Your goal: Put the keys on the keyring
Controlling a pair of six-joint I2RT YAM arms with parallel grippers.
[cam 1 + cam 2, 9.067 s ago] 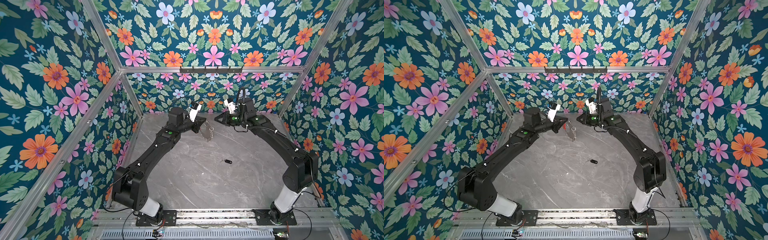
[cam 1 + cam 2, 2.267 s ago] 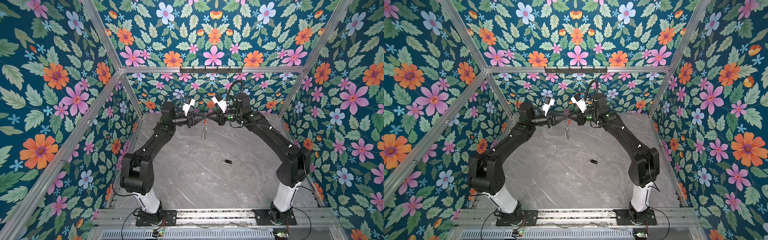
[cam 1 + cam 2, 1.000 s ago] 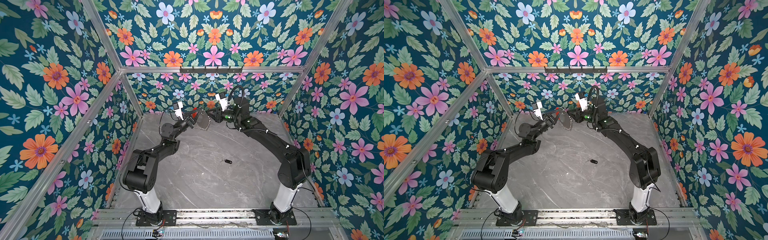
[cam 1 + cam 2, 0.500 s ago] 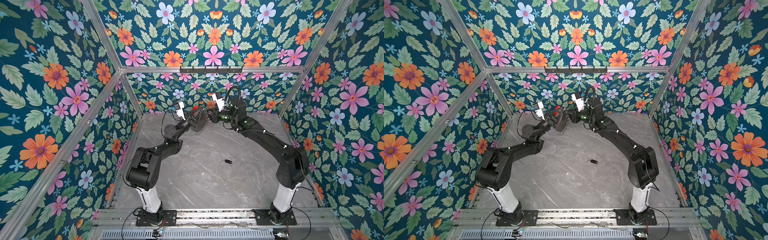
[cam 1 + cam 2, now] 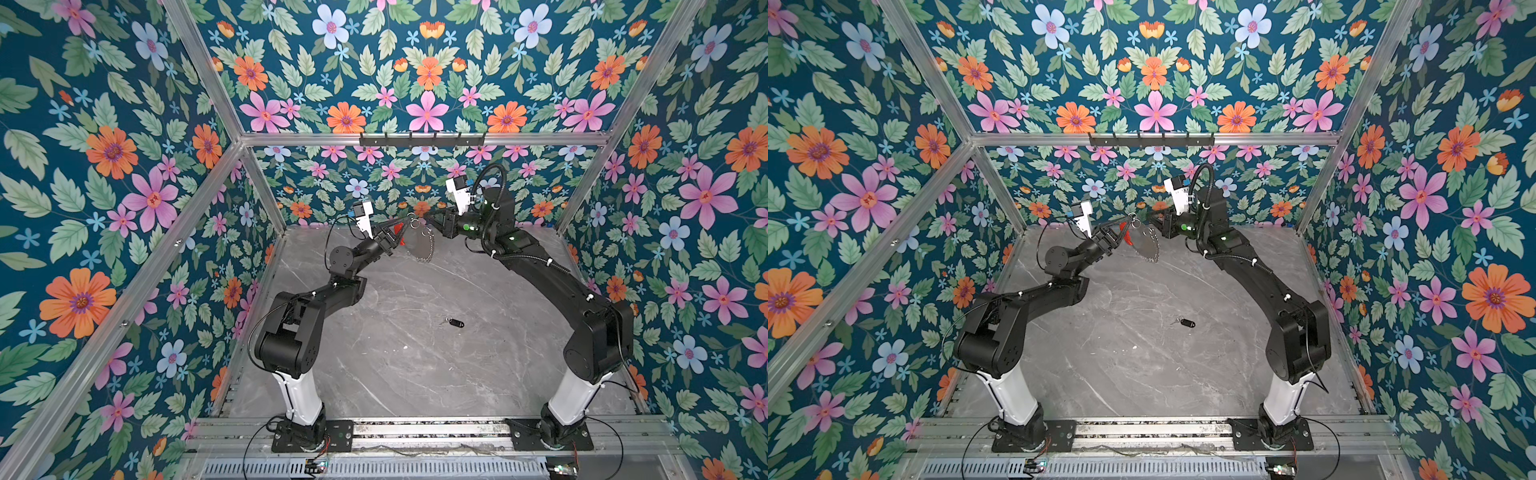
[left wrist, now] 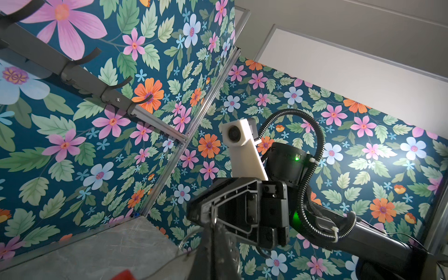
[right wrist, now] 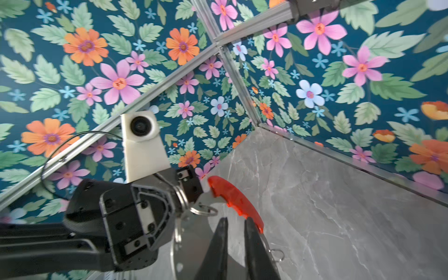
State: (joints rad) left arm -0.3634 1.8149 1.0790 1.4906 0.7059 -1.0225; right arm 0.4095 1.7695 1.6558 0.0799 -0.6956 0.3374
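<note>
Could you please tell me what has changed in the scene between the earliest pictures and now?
The left arm has folded and raised the keyring, the left gripper having opened and closed on it again near the red piece. The right gripper has moved in to the keyring's upper edge; whether it grips is unclear. The keys lie unmoved on the table.

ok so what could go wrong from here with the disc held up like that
1. The left pincer holds the keyring aloft by its edge near the red piece; a push from the right pincer, close against it, might twist it loose.
2. The silver loops along its rim could snag the right pincer.
3. The black key tag lies flat on the table, small and probably hard to pinch.
</note>
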